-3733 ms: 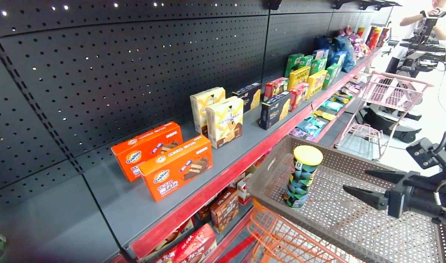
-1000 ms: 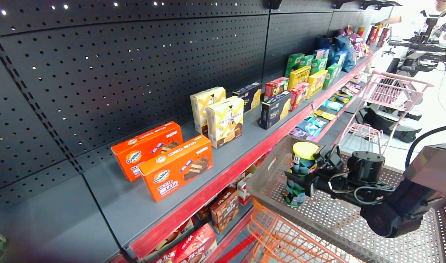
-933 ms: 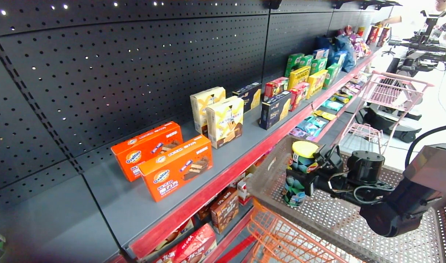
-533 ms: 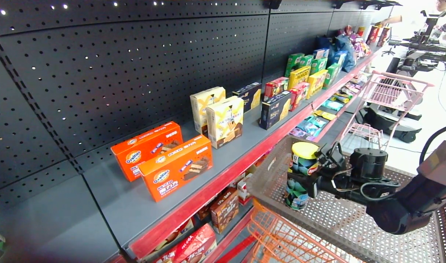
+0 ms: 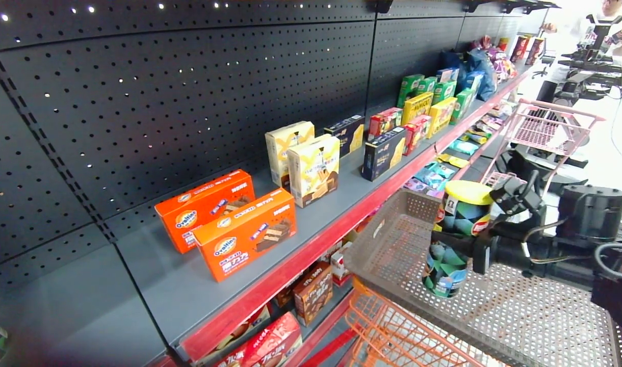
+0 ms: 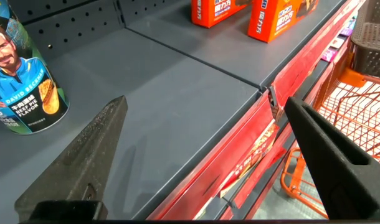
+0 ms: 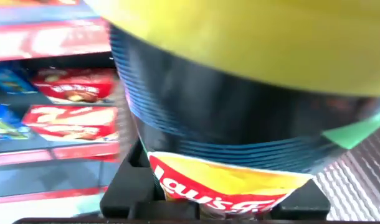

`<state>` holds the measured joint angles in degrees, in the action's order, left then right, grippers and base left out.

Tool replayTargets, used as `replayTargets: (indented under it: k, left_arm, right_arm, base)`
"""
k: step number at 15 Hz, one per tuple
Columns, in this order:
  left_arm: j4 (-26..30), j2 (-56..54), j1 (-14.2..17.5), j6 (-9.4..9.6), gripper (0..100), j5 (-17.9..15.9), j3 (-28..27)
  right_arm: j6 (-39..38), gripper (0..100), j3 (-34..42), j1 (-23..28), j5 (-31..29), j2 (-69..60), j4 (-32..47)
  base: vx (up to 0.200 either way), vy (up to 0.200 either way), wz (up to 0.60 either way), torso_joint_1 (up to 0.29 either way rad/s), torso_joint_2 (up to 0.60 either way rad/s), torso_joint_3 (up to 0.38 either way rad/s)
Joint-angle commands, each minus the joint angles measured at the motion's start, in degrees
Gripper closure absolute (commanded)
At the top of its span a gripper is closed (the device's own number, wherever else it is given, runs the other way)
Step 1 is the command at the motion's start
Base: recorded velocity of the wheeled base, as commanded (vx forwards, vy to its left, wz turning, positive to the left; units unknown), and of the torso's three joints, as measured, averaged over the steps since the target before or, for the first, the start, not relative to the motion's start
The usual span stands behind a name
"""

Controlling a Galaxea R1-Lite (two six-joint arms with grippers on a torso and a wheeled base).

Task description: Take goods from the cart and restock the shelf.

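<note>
The right gripper [image 5: 476,239] is clamped around the middle of a tall canister [image 5: 459,216] with a yellow lid. One finger crosses the near side of the canister and the other sits behind it on the far side. Taking it at mid-height keeps the tall, narrow tube upright and balanced, which it needs to be if it is to stand on the shelf [image 5: 153,265] later. In the right wrist view the canister [image 7: 240,124] sits hard against the base of the jaws, lid away from the wrist, so the hold looks deep and firm.

The canister is over the near left part of the brown perforated cart basket [image 5: 392,239]. Its lid is above the basket's rim, and its base seems to be just off the floor, though that is hard to confirm. The shelf lies to its left, across the red front edge.

The left gripper [image 6: 209,155] hangs with its fingers spread wide and nothing between them. It is over bare grey deck at the near left end of the shelf, just beside a second canister [image 6: 22,81] already standing there. The open deck between that one and the orange boxes [image 5: 224,224] looks like the natural slot for this canister.
</note>
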<state>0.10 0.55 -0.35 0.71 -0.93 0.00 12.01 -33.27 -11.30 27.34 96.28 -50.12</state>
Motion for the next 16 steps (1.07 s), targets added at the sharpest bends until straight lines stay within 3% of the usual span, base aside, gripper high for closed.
replayTargets:
  k: [1, 3, 4, 8, 14, 16]
  left_arm:
    - [-0.01, 0.07, 0.0, 0.0, 0, 0.05, 0.0]
    - [-0.01, 0.07, 0.0, 0.0, 0, 0.05, 0.0]
    - [-0.01, 0.07, 0.0, 0.0, 0, -0.04, 0.0]
    - [-0.01, 0.07, 0.0, 0.0, 0, 0.05, 0.0]
    - [-0.01, 0.07, 0.0, 0.0, 0, -0.04, 0.0]
    - [-0.01, 0.07, 0.0, 0.0, 0, -0.04, 0.0]
  right_arm:
    - [-1.46, 100, 5.58, -0.21, -0.98, -16.92, 6.79]
    - [-8.32, 100, 10.15, -1.36, -12.31, -24.91, 7.49]
    - [-10.16, 100, 11.73, -2.5, -14.86, -27.46, 7.4]
    - [-8.93, 100, 18.15, -2.23, -26.03, -39.94, 8.28]
    - [-6.65, 100, 22.02, -1.44, -29.98, -48.73, 12.15]
    - [-6.65, 100, 22.72, -2.85, -29.98, -49.61, 12.15]
  base:
    - [0.0, 0.0, 0.0, 0.0, 0.0, 0.0]
    - [0.0, 0.0, 0.0, 0.0, 0.0, 0.0]
    - [0.0, 0.0, 0.0, 0.0, 0.0, 0.0]
    - [0.0, 0.0, 0.0, 0.0, 0.0, 0.0]
    - [0.0, 0.0, 0.0, 0.0, 0.0, 0.0]
    - [0.0, 0.0, 0.6, 0.002, 0.01, 0.005]
